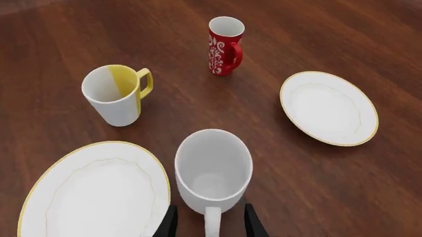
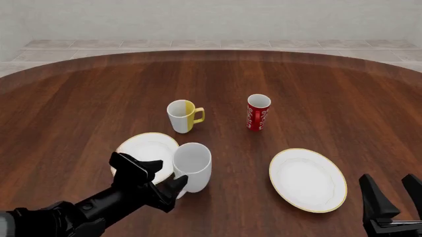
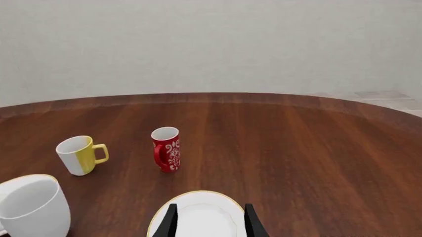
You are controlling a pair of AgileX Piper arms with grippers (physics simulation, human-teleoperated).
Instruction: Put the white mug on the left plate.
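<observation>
Left end effector [image 2: 173, 183] open around the handle of the white mug [image 2: 191, 165], fingers either side of the loop in the left wrist view. Mug upright, mouth up, just beside the left plate [image 2: 135, 148], at its right edge in the front view; resting on the counter [image 2: 79, 108]. Right end effector [image 2: 394, 193] open, holding nothing, low at the front view's right corner, near the second plate [image 2: 307, 179]. Farther back, a white-and-yellow mug [image 2: 182, 116] and a red patterned cup [image 2: 258, 112], both upright, well apart.
</observation>
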